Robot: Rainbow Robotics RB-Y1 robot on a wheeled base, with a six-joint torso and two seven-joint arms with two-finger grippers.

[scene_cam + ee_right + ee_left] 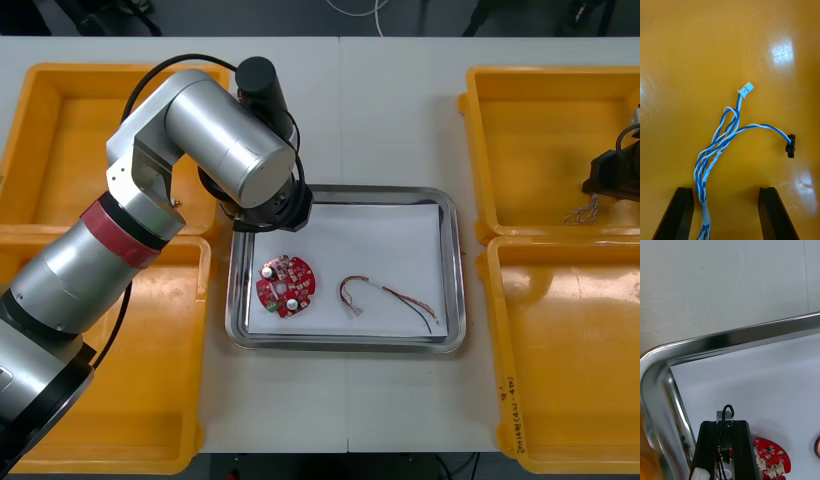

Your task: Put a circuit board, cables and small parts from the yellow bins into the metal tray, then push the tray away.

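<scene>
Your left gripper [728, 423] sits at the far-left corner of the metal tray [452, 270], pinching a small metal part with black wires [728, 411]; circuit board [288, 284] lies near its left edge; right gripper [726, 191] hangs wide open over the blue and white cable [720, 140] in the far-right yellow bin [540, 150]

Light table [400, 90], seam running down the middle. Parked straight on it: far left yellow bin [60, 160] and near left yellow bin [150, 400] butted together on one side, far right yellow bin [540, 140] and near right yellow bin [570, 360] on the other. Metal tray [350, 342] squeezed in between, just beside both pairs, white inside
</scene>
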